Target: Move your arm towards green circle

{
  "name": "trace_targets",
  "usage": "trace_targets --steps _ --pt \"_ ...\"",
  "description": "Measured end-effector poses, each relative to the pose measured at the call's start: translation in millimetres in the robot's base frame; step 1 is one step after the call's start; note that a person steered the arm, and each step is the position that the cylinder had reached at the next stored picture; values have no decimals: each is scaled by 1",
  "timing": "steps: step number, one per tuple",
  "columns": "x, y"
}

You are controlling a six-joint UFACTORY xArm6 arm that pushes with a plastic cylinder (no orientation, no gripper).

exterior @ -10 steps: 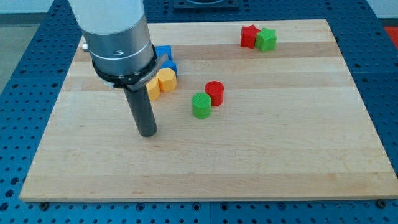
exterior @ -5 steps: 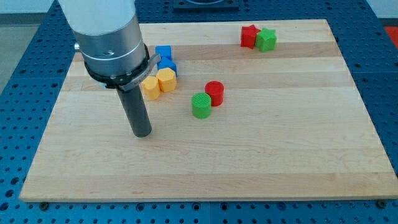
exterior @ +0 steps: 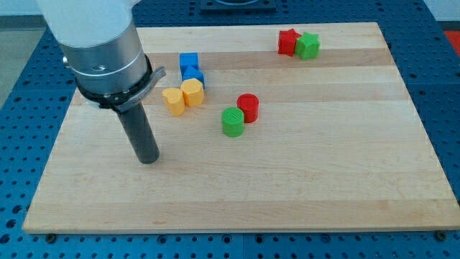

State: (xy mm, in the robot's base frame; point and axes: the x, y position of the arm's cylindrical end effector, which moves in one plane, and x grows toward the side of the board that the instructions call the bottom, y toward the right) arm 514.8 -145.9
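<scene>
The green circle block (exterior: 233,121) sits near the middle of the wooden board (exterior: 302,165), touching a red circle block (exterior: 248,108) at its upper right. My tip (exterior: 149,159) rests on the board well to the left of the green circle and a little lower, with bare wood between them. The dark rod rises from the tip to the arm's large grey body at the view's top left.
Two yellow blocks (exterior: 182,96) sit side by side above and right of my tip. Two blue blocks (exterior: 190,67) stand just above them. A red block (exterior: 289,42) and a green block (exterior: 309,45) touch near the board's top edge at the right.
My tip has slid to the view's left and slightly down, away from the green circle. The yellow and blue blocks are now uncovered. No block has moved.
</scene>
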Motion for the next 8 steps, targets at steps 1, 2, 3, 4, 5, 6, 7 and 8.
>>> trace_targets --steps 1,2,3,4,5,6,7,8 --pt "2 -3" --pt "8 -3" --pt "8 -5" --pt "18 2" --pt "18 43" --pt "4 74" --pt "-70 91" --pt "-76 152"
